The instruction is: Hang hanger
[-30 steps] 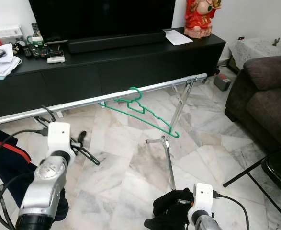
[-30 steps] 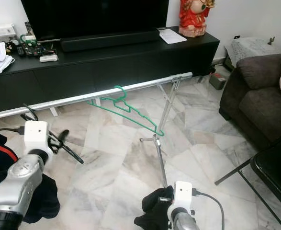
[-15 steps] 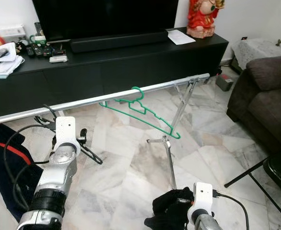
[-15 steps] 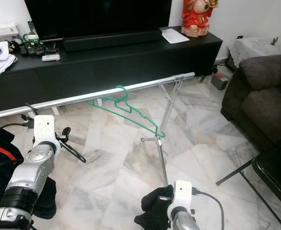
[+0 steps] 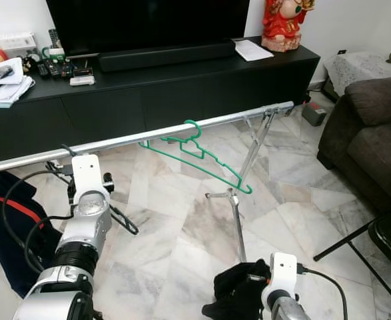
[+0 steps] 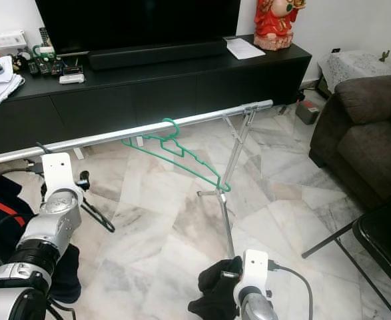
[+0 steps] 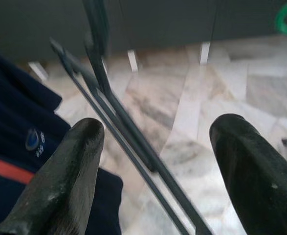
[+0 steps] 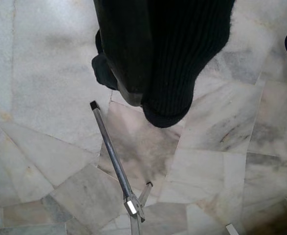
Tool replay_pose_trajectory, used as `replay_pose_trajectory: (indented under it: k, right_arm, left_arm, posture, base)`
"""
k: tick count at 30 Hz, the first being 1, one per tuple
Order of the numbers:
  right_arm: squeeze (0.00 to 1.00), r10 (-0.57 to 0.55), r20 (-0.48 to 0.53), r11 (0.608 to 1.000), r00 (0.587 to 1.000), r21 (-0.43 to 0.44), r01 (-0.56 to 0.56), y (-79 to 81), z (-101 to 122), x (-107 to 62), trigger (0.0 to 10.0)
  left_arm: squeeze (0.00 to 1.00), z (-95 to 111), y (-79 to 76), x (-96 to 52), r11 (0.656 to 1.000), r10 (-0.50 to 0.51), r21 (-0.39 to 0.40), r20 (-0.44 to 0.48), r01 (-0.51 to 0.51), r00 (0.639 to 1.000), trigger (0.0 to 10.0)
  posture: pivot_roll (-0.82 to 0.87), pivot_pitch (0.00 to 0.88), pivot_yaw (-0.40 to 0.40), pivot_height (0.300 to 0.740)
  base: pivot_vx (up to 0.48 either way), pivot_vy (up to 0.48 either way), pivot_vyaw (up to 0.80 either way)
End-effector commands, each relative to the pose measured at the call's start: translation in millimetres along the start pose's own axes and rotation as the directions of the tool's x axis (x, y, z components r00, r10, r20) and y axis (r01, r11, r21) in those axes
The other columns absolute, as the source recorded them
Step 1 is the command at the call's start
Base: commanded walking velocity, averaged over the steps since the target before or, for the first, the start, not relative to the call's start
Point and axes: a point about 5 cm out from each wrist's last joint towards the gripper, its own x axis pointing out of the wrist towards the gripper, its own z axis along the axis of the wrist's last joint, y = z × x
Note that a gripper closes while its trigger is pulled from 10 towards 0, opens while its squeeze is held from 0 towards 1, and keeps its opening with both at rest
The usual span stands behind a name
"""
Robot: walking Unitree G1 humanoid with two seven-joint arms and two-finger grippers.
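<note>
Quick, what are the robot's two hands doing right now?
Left gripper: open, its fingers either side of a black hanger without clamping it.
Right gripper: shut on black cloth.

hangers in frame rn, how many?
2. A green hanger hooked on the silver rail; a black hanger by the left gripper, below the rail. Others may be hidden.

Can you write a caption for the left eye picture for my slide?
A green hanger hangs on a silver rail while the left end effector reaches near a black hanger.
</note>
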Motion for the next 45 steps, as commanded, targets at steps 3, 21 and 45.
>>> replay_pose_trajectory:
  k: [3,21,45]
  right_arm:
    - [0.00,-0.007,0.009,1.000,1.000,0.009,0.007,-0.1,-0.5,-0.4,10.0]
    - [0.00,-0.004,0.013,1.000,1.000,0.007,0.004,1.0,0.2,-0.3,10.0]
    - [0.00,-0.005,0.011,1.000,1.000,0.004,0.005,1.3,-1.5,-1.3,10.0]
  left_arm:
    - [0.00,-4.1,4.2,4.0,1.000,0.020,-0.008,-0.040,-0.020,0.999,10.0]
    - [0.00,-11.5,0.6,6.9,0.990,-0.023,-0.143,-0.070,0.013,0.997,0.0]
    - [0.00,-19.2,1.7,5.2,0.992,-0.017,-0.122,-0.055,0.011,0.998,0.0]
  posture:
    - [-0.07,0.110,0.035,0.740]
    - [-0.08,0.104,0.037,0.740]
    - [-0.08,0.110,0.036,0.740]
  base:
    - [0.000,0.000,0.00]
    - [0.000,0.000,0.00]
    - [0.000,0.000,0.00]
